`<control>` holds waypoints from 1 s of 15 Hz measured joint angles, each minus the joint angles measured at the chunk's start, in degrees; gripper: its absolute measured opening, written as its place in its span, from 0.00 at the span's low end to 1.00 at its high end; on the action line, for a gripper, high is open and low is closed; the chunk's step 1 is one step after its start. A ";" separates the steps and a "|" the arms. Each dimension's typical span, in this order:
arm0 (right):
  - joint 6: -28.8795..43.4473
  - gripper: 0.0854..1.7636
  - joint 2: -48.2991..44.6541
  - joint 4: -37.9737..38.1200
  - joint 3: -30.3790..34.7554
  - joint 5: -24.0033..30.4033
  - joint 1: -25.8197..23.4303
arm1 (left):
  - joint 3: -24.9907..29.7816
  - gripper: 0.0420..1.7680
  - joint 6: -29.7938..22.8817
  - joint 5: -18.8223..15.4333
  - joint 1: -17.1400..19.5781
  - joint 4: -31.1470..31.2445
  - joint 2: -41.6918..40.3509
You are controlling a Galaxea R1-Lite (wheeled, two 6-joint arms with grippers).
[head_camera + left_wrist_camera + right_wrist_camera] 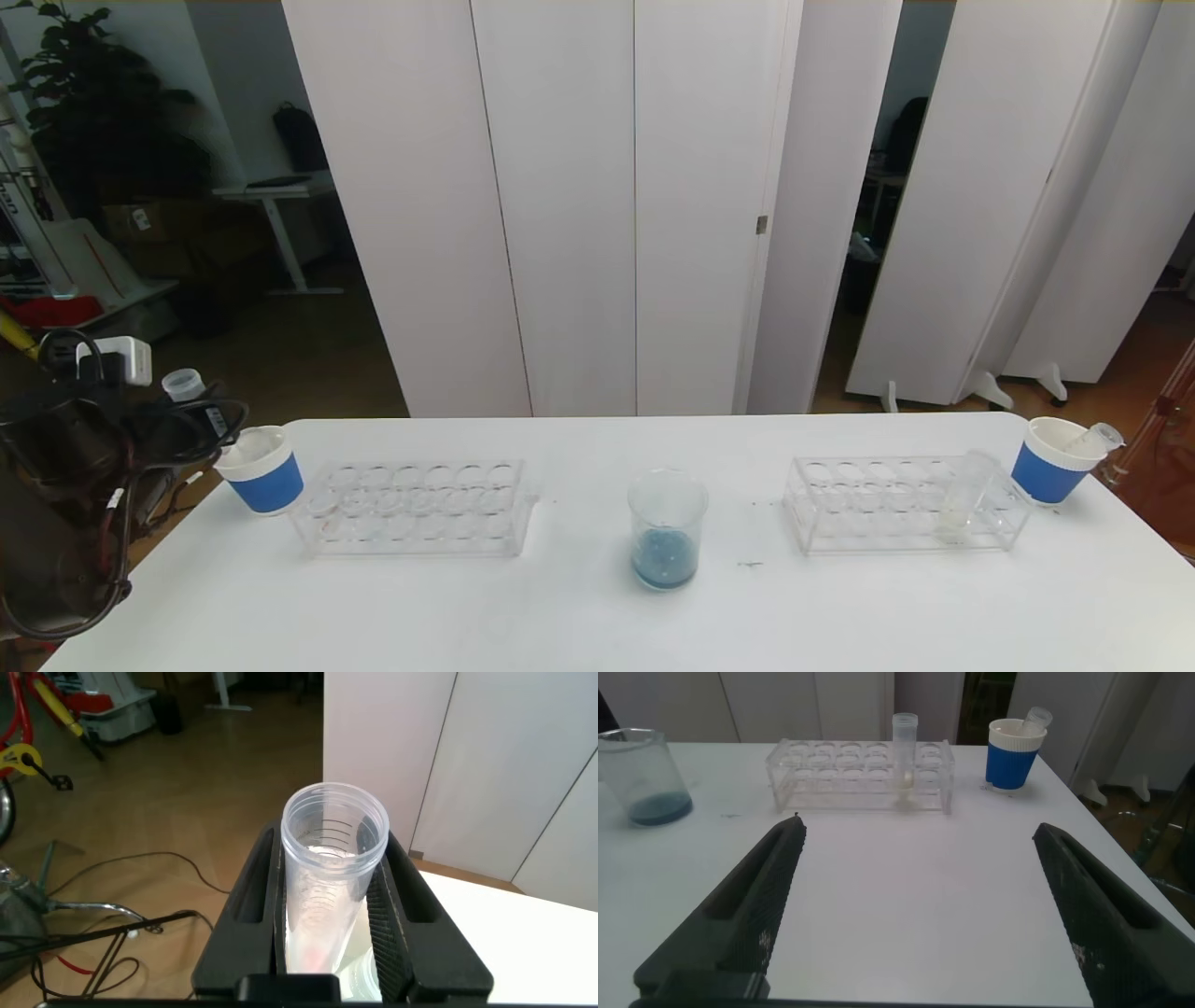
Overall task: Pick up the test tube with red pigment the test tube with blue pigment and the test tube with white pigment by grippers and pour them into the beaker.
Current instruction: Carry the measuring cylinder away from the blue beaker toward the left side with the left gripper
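The white table [579,616] carries everything in a row, largest pieces first: two clear racks, the left rack [415,509] apparently empty and the right rack [906,504] holding the test tube with white pigment [966,495] upright near its outer end, probably parked there so a claw can come down on it from above. Between the racks stands the beaker [666,527], with a bluish layer already at its bottom, which suggests the blue pour is done; no tube with blue pigment shows. A blue-banded cup [264,471] sits just beside the left rack and another cup [1055,460] just beside the right rack with a spent-looking tube leaning in it, so the cups likely serve as discard spots. The left gripper [332,915] hangs off the table's left edge, close above the left cup, clamped on a clear tube [329,877] held upright, mouth up; a faint reddish trace low inside hints it is the red one, nearly emptied. The right gripper [920,905] hovers low over the table in front of the right rack, fingers spread wide, empty, aimed at the white tube
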 joint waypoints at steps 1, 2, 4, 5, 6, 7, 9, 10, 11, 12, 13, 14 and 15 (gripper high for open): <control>0.02 0.99 0.00 0.00 0.00 -0.02 0.00 | 0.11 0.31 -1.18 -0.79 0.38 0.04 0.35; -0.02 0.99 0.00 0.02 0.00 0.00 0.00 | 0.30 0.31 -2.04 -1.56 0.68 0.11 0.61; -0.02 0.99 0.00 0.02 0.00 0.00 0.00 | 0.52 0.31 -3.62 -2.58 0.90 0.48 1.01; -0.02 0.99 0.00 0.02 0.00 0.00 0.00 | 0.61 0.31 -4.01 -3.27 0.88 0.50 1.23; -0.02 0.99 0.00 0.00 0.00 0.00 0.00 | 0.77 0.31 -4.30 -3.99 0.88 0.52 1.38; 0.00 0.99 0.00 0.00 0.00 0.01 0.00 | 0.94 0.31 -4.47 -4.73 0.88 0.57 1.51; 0.02 0.99 0.00 0.00 0.00 0.01 0.00 | 1.27 0.31 -4.56 -5.28 0.88 0.69 1.73; 0.00 0.99 0.00 0.00 0.00 0.00 -0.01 | 1.44 0.31 -4.53 -5.36 0.88 0.74 1.88; 0.02 0.99 0.00 0.00 0.00 0.00 -0.01 | 1.57 0.31 -4.50 -5.39 0.85 0.74 2.15; 0.00 0.99 0.00 0.00 0.00 0.00 0.02 | 1.76 0.31 -4.50 -5.39 0.74 0.72 2.39; 0.00 0.99 0.00 0.00 0.00 0.01 0.02 | 1.87 0.31 -4.50 -5.39 0.66 0.74 2.65; 0.00 0.99 0.00 0.02 0.00 0.00 0.02 | 1.95 0.31 -4.52 -5.41 0.57 0.77 2.97; 0.00 0.99 0.00 0.00 0.00 0.00 0.02 | 2.04 0.31 -4.45 -5.41 0.46 0.77 3.25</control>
